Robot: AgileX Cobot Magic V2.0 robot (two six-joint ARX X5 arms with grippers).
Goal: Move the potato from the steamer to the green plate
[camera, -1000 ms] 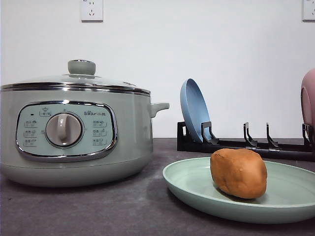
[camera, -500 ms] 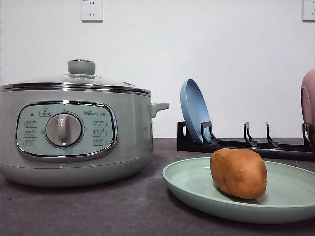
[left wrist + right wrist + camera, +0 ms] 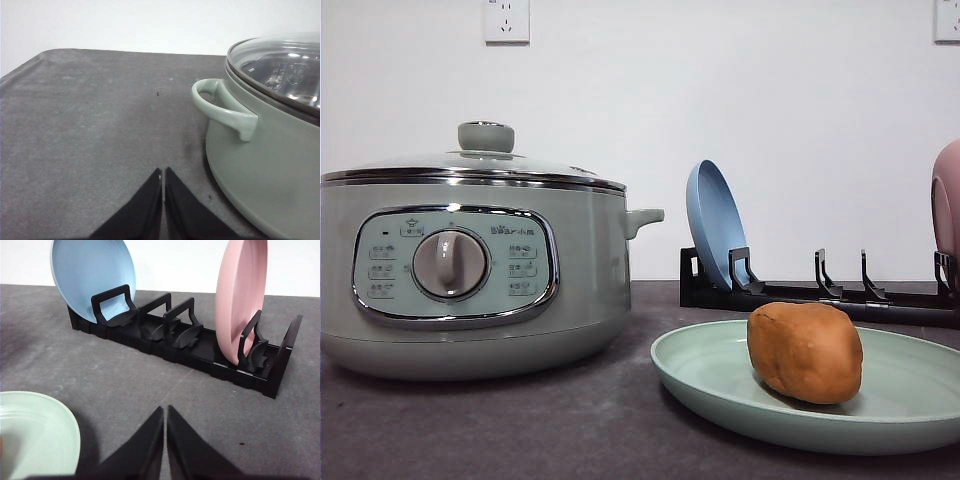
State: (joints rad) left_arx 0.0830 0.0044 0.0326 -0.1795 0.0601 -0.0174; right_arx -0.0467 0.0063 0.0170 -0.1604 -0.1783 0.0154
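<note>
- Orange-brown potato (image 3: 806, 352) sits on the green plate (image 3: 710, 375), right of the lidded steamer (image 3: 470, 260).
- Left gripper (image 3: 163, 176) – fingers pressed together, empty, beside the steamer.
- Right gripper (image 3: 165, 414) – likewise closed, empty.

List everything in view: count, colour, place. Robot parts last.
potato: one, orange-brown, on the green plate
green plate: one, mint, front right of table
steamer: one, sage green, left, lid on
blue plate: one, upright in rack's left end
pink plate: one, upright near rack's other end
rack: one, black, behind the green plate
table: one, dark grey
left gripper: shut, beside steamer
right gripper: shut, facing rack
</note>
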